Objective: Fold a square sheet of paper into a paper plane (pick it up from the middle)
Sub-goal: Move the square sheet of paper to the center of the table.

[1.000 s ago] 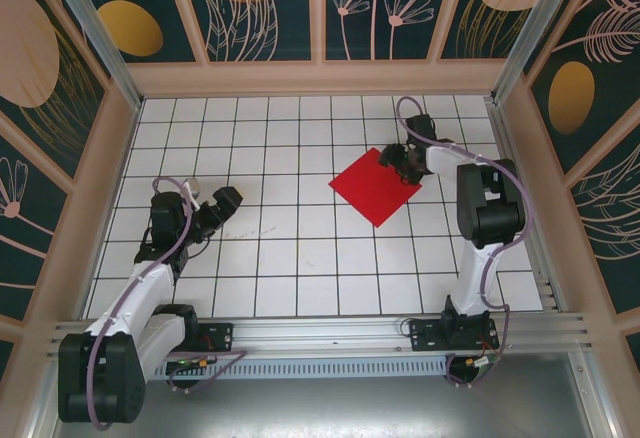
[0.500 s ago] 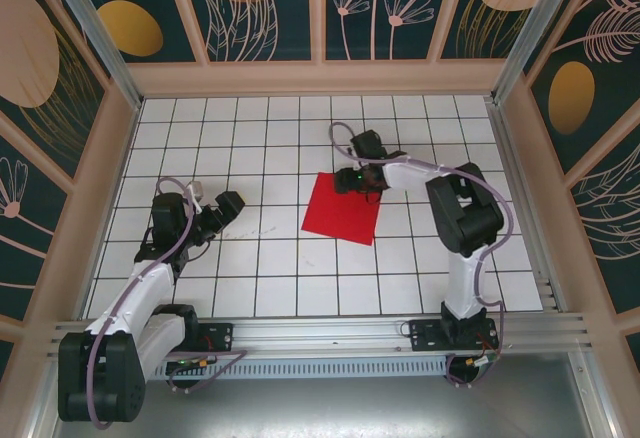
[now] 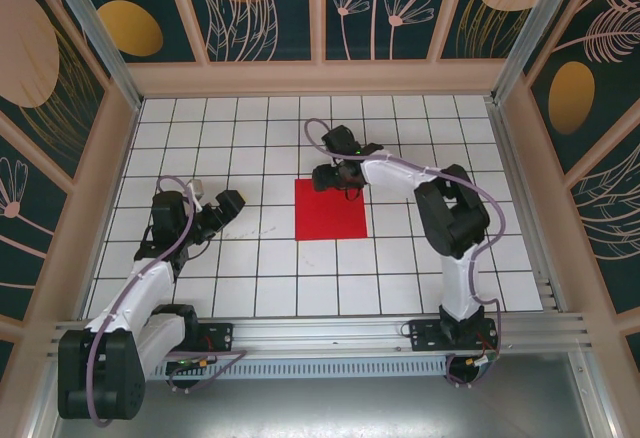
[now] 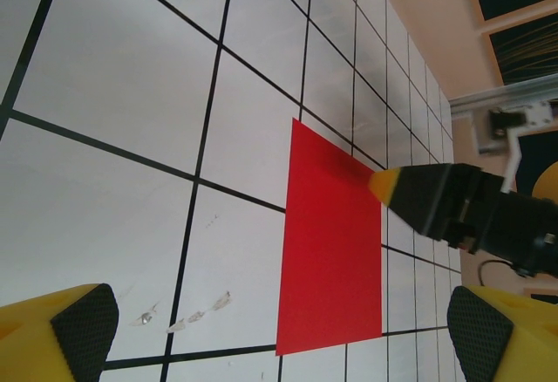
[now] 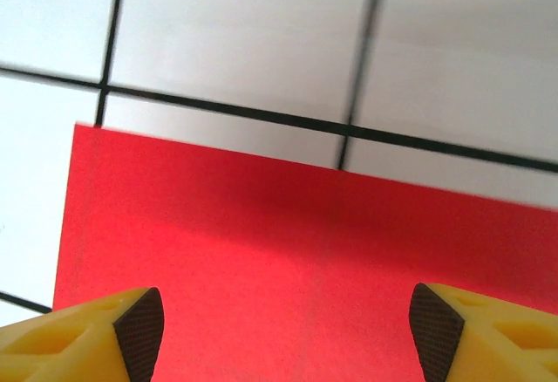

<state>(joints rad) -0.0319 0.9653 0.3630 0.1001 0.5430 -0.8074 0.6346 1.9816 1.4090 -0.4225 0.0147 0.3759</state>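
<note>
Here the square sheet of paper (image 3: 330,213) lies flat on the white grid table (image 3: 270,278), near its middle. The right gripper (image 3: 326,178) hangs over the sheet's far edge, jaws spread, gripping nothing. The left gripper (image 3: 228,204) sits well to the left, jaws wide apart and empty.
</note>
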